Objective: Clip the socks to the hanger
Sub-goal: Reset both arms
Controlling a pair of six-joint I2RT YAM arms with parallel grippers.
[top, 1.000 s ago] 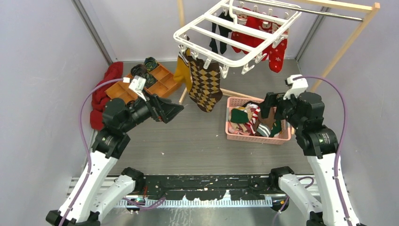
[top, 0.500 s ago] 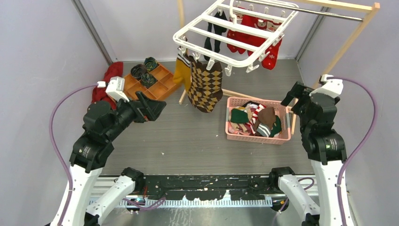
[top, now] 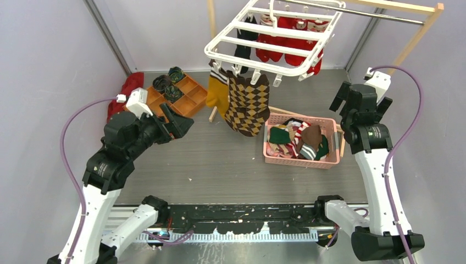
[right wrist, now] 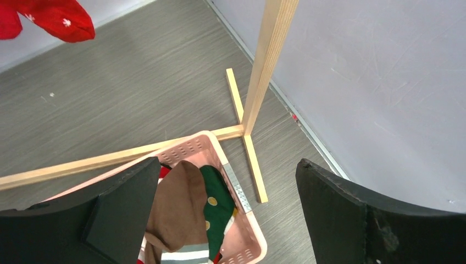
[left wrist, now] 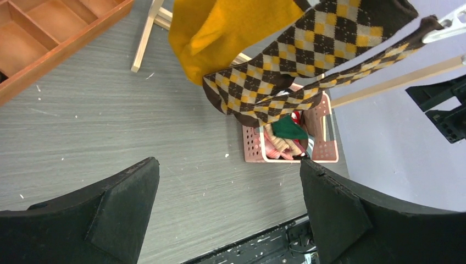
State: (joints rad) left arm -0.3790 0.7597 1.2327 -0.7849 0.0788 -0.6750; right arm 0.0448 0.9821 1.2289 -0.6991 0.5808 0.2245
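White plastic bars form the rectangular hanger (top: 264, 67), at whose near edge a soft mustard sock (top: 217, 93) and a diamond-patterned argyle sock (top: 247, 107) are clipped and hang limp. The left gripper (left wrist: 228, 176) and the right gripper (right wrist: 228, 176) are spread fully apart, and nothing is held.

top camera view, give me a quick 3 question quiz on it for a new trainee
1. True or false: the left gripper is holding the argyle sock.
2. Seen from the top camera, where does the mustard-yellow sock hang relative to the argyle sock? A) directly to its left B) directly to its right C) far across the frame from it
3. Short answer: what container holds the loose socks that are not yet hung?

Key
1. False: its jaws stand open and empty.
2. A
3. The pink basket.
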